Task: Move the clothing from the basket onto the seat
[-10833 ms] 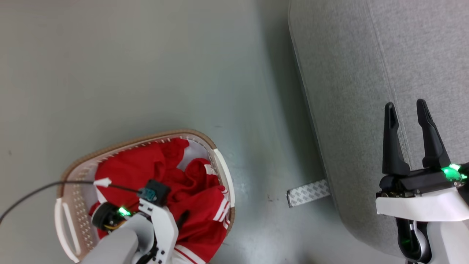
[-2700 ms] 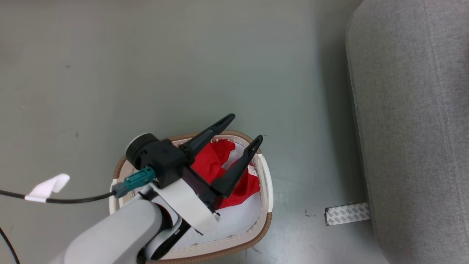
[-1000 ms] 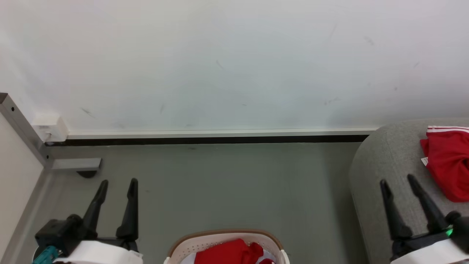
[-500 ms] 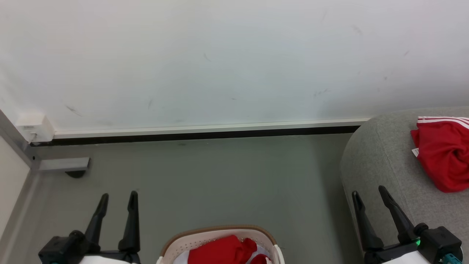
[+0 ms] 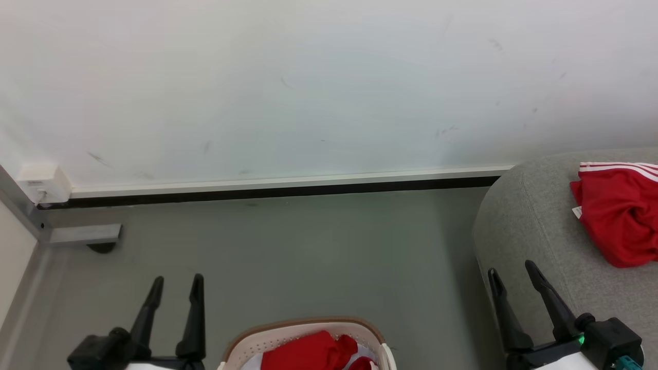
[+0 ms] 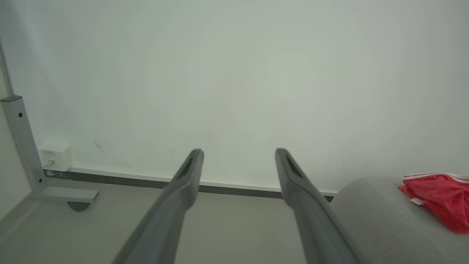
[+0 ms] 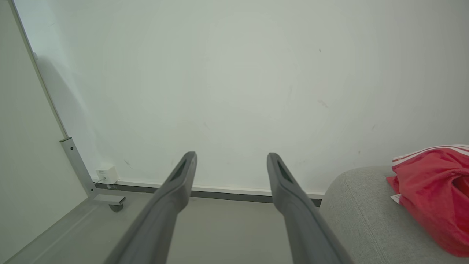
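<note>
A crumpled red garment (image 5: 617, 216) with white stripes lies on the grey seat (image 5: 534, 226) at the right; it also shows on the seat (image 6: 373, 216) as red cloth (image 6: 438, 200) in the left wrist view and as red cloth (image 7: 432, 194) on the seat (image 7: 359, 212) in the right wrist view. More red clothing (image 5: 308, 353) sits in the cream basket (image 5: 247, 345) at the bottom centre. My left gripper (image 5: 176, 283) is open and empty, left of the basket. My right gripper (image 5: 512, 271) is open and empty at the seat's near left edge.
A white wall (image 5: 308, 82) with a dark baseboard (image 5: 267, 192) stands behind the grey floor (image 5: 308, 257). A grey metal frame foot (image 5: 85, 234) and a white box (image 5: 43, 182) sit in the left corner.
The head view has swung up from the basket to the wall. In the last second both grippers sank lower in view, the right shifting left. A red garment now lies on the seat.
</note>
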You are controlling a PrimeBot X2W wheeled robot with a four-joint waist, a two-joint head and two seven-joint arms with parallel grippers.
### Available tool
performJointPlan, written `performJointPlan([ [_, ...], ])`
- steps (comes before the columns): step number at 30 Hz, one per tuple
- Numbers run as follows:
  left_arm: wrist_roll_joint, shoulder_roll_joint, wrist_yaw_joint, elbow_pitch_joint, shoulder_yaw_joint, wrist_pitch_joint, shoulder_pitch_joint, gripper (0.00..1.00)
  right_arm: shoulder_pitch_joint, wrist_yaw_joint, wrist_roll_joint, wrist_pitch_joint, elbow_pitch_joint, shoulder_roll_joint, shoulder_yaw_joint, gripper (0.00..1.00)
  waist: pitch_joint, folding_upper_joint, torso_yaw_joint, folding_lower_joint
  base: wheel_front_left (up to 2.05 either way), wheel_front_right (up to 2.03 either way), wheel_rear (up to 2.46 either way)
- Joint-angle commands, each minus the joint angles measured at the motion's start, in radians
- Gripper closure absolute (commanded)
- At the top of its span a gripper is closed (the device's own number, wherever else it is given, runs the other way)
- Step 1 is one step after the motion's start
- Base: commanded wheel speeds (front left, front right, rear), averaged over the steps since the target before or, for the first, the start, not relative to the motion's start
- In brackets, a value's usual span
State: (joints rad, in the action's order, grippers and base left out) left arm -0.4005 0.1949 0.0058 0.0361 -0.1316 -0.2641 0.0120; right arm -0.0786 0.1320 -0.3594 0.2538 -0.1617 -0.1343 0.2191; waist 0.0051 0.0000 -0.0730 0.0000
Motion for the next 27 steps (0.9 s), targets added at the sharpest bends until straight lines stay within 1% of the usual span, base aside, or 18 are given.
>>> performJointPlan([
  [1, 0.005, -0.005, -0.01, 0.018, -0.003, 0.0, 0.008, 0.0, -0.01, -0.003, 0.003, 0.004, 0.008, -0.007, -0.006, 0.0, 0.003, 0.0, -0.001, 0.0, 0.0, 0.0, 0.0],
  [5, 0.015, -0.013, -0.033, 0.068, -0.038, 0.004, -0.023, 0.0, -0.017, -0.003, 0.005, 0.006, 0.022, -0.013, -0.017, 0.0, 0.027, 0.0, -0.013, 0.0, 0.0, 0.0, 0.0],
  [8, 0.018, -0.014, -0.048, 0.096, -0.061, 0.011, -0.056, 0.0, -0.03, -0.003, 0.006, 0.007, 0.036, -0.011, -0.027, 0.0, 0.071, 0.0, -0.03, 0.0, 0.0, 0.0, 0.0],
  [9, 0.019, -0.011, -0.055, 0.107, -0.067, 0.014, -0.071, 0.0, -0.034, -0.003, -0.01, 0.008, 0.041, -0.002, -0.034, 0.0, 0.088, 0.0, -0.036, 0.0, 0.0, 0.0, 0.0],
  [11, 0.027, 0.002, -0.065, 0.125, -0.075, 0.023, -0.103, 0.0, -0.058, -0.003, -0.03, 0.008, 0.059, 0.003, -0.035, 0.0, 0.13, 0.0, -0.05, 0.0, 0.0, 0.0, 0.0],
  [16, 0.038, 0.027, -0.088, 0.184, -0.106, 0.069, -0.196, 0.0, -0.112, -0.003, -0.034, 0.01, 0.089, 0.011, -0.044, 0.0, 0.254, 0.0, -0.079, 0.0, 0.0, 0.0, 0.0],
  [20, 0.015, 0.029, -0.109, 0.264, -0.134, 0.122, -0.277, 0.0, -0.161, -0.002, -0.053, 0.011, 0.107, 0.033, -0.055, 0.0, 0.35, 0.0, -0.106, 0.0, 0.0, 0.0, 0.0],
  [21, 0.015, 0.029, -0.109, 0.264, -0.134, 0.122, -0.277, 0.0, -0.161, -0.002, -0.053, 0.011, 0.107, 0.033, -0.055, 0.0, 0.35, 0.0, -0.106, 0.0, 0.0, 0.0, 0.0],
  [23, 0.022, 0.041, -0.119, 0.326, -0.162, 0.153, -0.316, 0.0, -0.187, -0.003, -0.055, 0.011, 0.11, 0.035, -0.052, 0.0, 0.391, 0.0, -0.12, 0.0, 0.0, 0.0, 0.0],
  [27, -0.009, 0.031, -0.132, 0.455, -0.223, 0.217, -0.396, 0.0, -0.233, -0.003, -0.048, 0.011, 0.127, 0.046, -0.07, 0.0, 0.456, 0.0, -0.144, 0.0, 0.0, 0.0, 0.0],
])
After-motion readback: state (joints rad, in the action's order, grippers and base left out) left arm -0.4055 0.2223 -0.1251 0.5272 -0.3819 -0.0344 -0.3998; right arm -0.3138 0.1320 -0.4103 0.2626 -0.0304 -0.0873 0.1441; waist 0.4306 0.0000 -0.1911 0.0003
